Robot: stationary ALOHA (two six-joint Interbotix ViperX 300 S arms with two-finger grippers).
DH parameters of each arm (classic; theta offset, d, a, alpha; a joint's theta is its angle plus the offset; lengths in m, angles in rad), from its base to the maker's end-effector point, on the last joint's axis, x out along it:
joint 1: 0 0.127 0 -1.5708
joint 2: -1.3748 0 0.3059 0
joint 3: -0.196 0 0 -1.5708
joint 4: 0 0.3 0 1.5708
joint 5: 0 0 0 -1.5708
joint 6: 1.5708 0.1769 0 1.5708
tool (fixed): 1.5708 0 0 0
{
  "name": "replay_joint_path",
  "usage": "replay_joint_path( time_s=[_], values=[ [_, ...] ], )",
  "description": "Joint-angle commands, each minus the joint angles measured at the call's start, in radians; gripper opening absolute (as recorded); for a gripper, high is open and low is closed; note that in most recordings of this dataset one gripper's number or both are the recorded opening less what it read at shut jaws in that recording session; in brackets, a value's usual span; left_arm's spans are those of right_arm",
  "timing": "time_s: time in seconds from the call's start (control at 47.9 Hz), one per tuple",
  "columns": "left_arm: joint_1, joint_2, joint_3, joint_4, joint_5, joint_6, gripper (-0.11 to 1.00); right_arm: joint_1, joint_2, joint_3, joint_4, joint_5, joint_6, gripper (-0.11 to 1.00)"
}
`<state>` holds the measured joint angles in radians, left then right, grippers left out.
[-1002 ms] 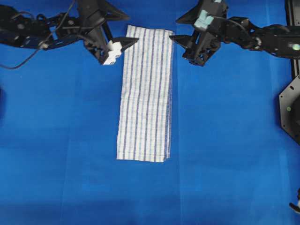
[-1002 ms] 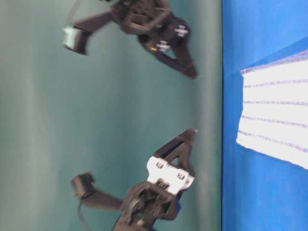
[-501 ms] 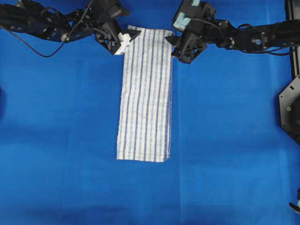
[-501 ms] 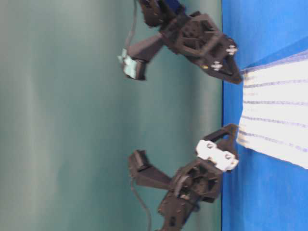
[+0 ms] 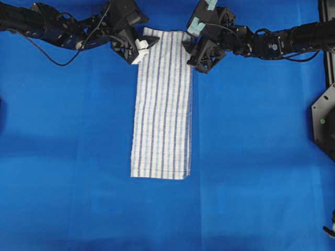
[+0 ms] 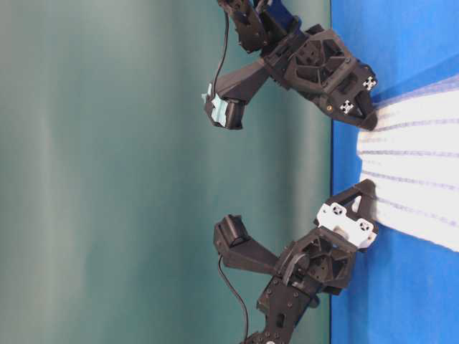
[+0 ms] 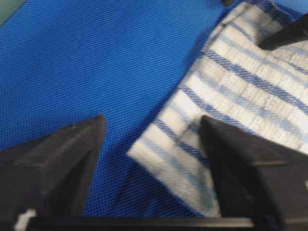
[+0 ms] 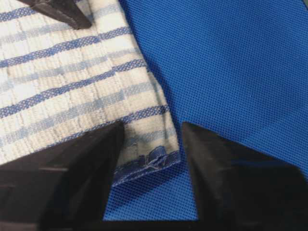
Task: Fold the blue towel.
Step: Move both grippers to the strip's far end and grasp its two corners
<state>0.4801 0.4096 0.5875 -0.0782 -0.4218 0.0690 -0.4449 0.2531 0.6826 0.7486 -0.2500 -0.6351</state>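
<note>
- Now, near edge first: the blue-striped white towel [image 5: 162,104] lies flat as a long narrow strip down the middle of the overhead frame, its bottom end free at lower centre, nothing touching it there.
- Worktop [image 5: 261,183] under it is plain blue cloth; the towel looks already doubled lengthwise, so my read is that the next fold brings the far end toward the near end.
- Up at the top of the overhead frame, the left hand [image 5: 140,48] sits at the towel's upper-left corner and the right hand [image 5: 192,52] at its upper-right corner.
- Left wrist view: the left hand's fingers [image 7: 62,159] are spread apart and straddle the corner of the towel, cloth between them, not pinched yet.
- Right wrist view: the right hand's fingers [image 8: 72,173] are also spread, the hemmed corner lying in the gap, no grip yet.
- Step in hand, as I judge it: pinch both far corners.
- To do it well: get the lower finger under all layers at each corner, since a stacked hem shows in the right wrist view and a partial pinch could leave a layer behind.
- Close both hands evenly, then lift together so the top edge stays straight.
- Risk: the fingertips may drag the table covering up with the towel.
</note>
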Motion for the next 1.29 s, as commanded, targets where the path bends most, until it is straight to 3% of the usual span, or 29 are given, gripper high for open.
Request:
replay_joint_path(
  time_s=[0.0, 0.23, 0.313, 1.273],
  values=[
    [-0.003, -0.009, -0.005, 0.003, 0.009, 0.002, 0.61, -0.008, -0.009, -0.012, 0.003, 0.0, -0.003, 0.84],
    [-0.018, -0.012, 0.008, 0.012, 0.021, 0.003, 0.12, -0.003, -0.009, -0.015, 0.003, 0.017, -0.005, 0.31],
    [-0.02, -0.014, 0.011, 0.014, 0.021, 0.002, 0.06, -0.003, -0.006, -0.017, 0.003, 0.025, -0.005, 0.31],
    [-0.029, -0.192, 0.054, 0.021, 0.061, 0.051, 0.06, 0.032, -0.163, -0.018, 0.002, 0.04, -0.008, 0.31]
  ],
)
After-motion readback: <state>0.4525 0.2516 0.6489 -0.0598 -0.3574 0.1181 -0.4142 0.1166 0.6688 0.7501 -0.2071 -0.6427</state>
